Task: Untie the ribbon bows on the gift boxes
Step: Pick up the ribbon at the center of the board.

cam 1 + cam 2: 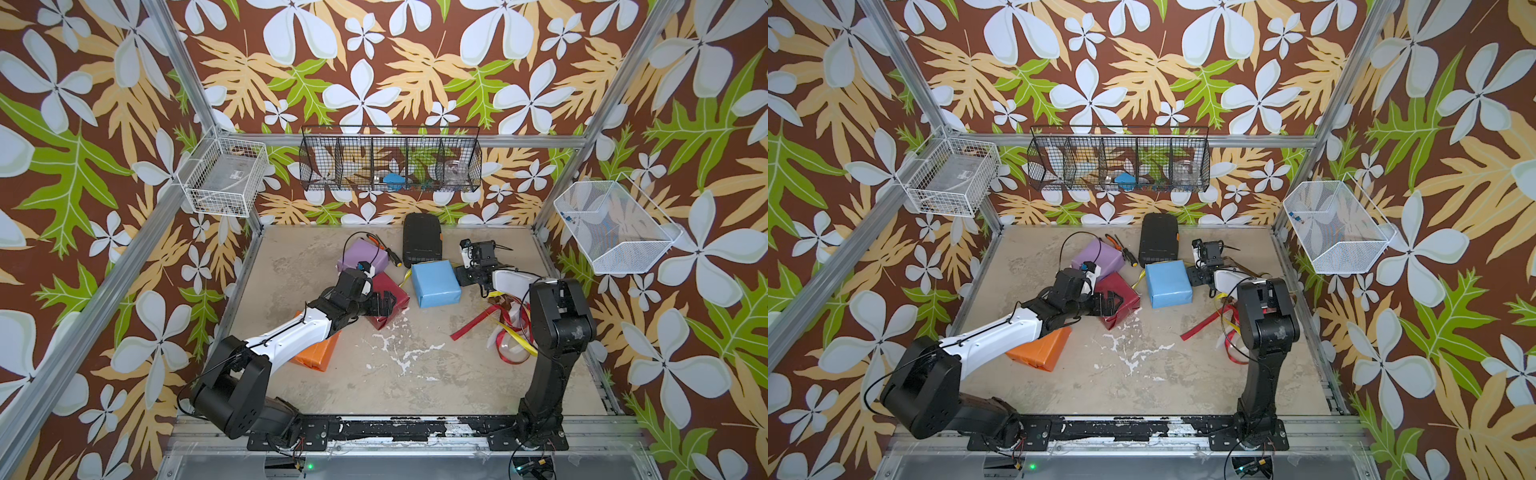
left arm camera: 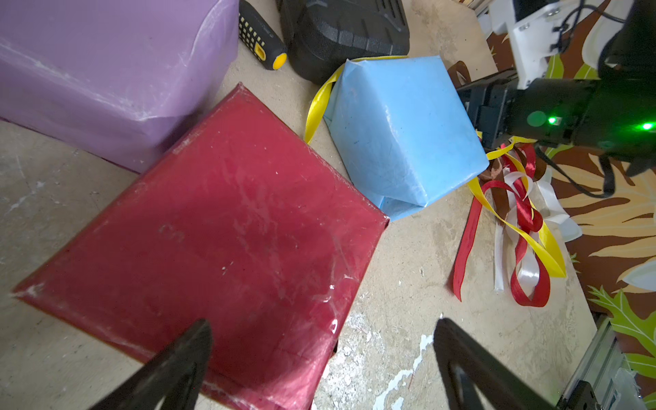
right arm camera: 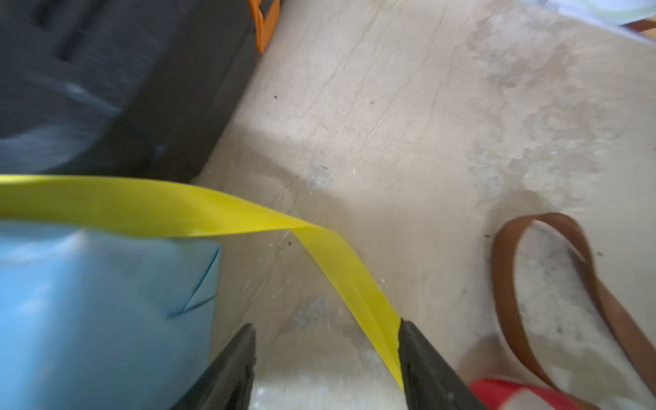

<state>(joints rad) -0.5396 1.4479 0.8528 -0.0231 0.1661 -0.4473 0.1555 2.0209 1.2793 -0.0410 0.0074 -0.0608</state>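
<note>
Four gift boxes sit on the table: lilac (image 1: 357, 258), dark red (image 1: 395, 291), light blue (image 1: 436, 283) and orange (image 1: 316, 354). Their tops that show are bare. A yellow ribbon (image 2: 316, 106) trails loose round the far side of the light blue box (image 2: 401, 131). My left gripper (image 2: 321, 340) hangs open over a corner of the dark red box (image 2: 230, 230), with nothing between its fingers. My right gripper (image 3: 326, 340) stands open beside the light blue box (image 3: 88, 301). The yellow ribbon (image 3: 213, 209) lies along the inside of one finger (image 3: 422, 355).
Loose red, white, yellow and brown ribbons are heaped (image 1: 507, 332) under my right forearm. A black ribbed case (image 1: 422, 245) and a screwdriver (image 1: 394, 258) lie at the back. Wire baskets (image 1: 390, 160) hang on the walls.
</note>
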